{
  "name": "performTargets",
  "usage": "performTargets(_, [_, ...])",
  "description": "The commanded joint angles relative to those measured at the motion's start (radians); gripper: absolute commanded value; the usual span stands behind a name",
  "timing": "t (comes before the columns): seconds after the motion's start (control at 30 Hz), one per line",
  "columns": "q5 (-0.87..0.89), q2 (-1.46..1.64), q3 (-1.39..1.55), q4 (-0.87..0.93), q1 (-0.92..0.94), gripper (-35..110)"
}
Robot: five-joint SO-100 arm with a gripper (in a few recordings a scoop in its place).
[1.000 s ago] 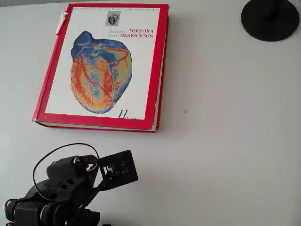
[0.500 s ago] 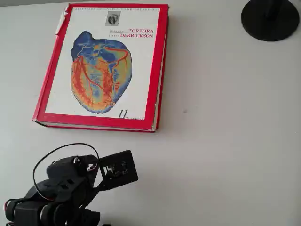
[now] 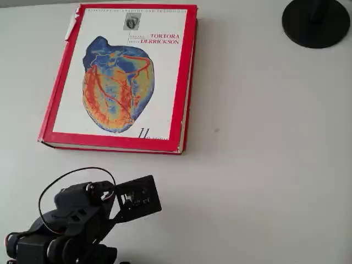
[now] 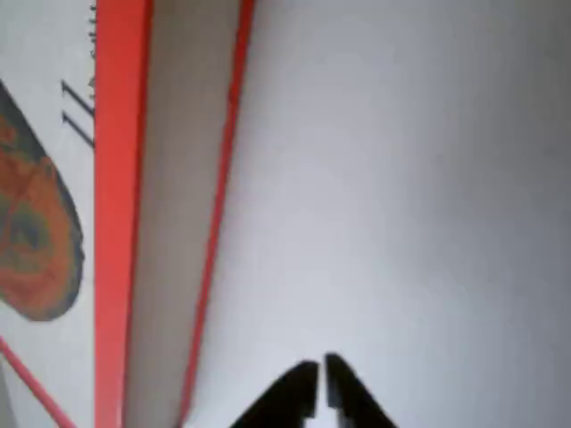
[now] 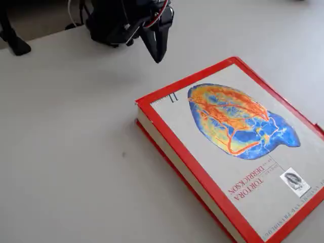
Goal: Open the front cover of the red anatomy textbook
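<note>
The red anatomy textbook (image 3: 184, 110) lies closed and flat at the upper left of the table in the overhead view. Its front cover (image 3: 118, 77) faces up, with a red border, the heart picture and "TORTORA DERRICKSON". The fixed view shows the same cover (image 5: 238, 147) over the pale page edge. In that view my black gripper (image 5: 158, 50) hangs shut, pointing down above bare table a little beyond the book's left corner, touching nothing. The wrist view has the gripper (image 4: 319, 388) at the bottom, fingers together, with the textbook's page edge (image 4: 174, 223) to the left.
A black round base (image 3: 316, 22) stands at the top right of the white table (image 3: 264, 165). A black stand foot (image 5: 12, 43) sits at the far left in the fixed view. Open table spreads right of the book.
</note>
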Motion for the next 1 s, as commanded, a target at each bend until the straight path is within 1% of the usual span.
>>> performTargets(0.0, [-0.005, 0.003, -0.006, 0.055, -0.008, 0])
performTargets(0.57, [-0.017, 0.003, -0.006, 0.055, -0.015, 1])
performTargets(0.67, [-0.061, 0.003, 0.015, -0.052, 0.043, 0])
performTargets(0.77, [-0.091, 0.000, 0.048, -0.181, 0.190, 1])
performTargets(0.83, [-0.135, 0.000, 0.049, -0.213, 0.249, 7])
performTargets(0.9, [-0.227, 0.000, 0.058, -0.256, 0.284, 14])
performTargets(0.97, [-0.221, 0.000, 0.071, -0.311, 0.307, 16])
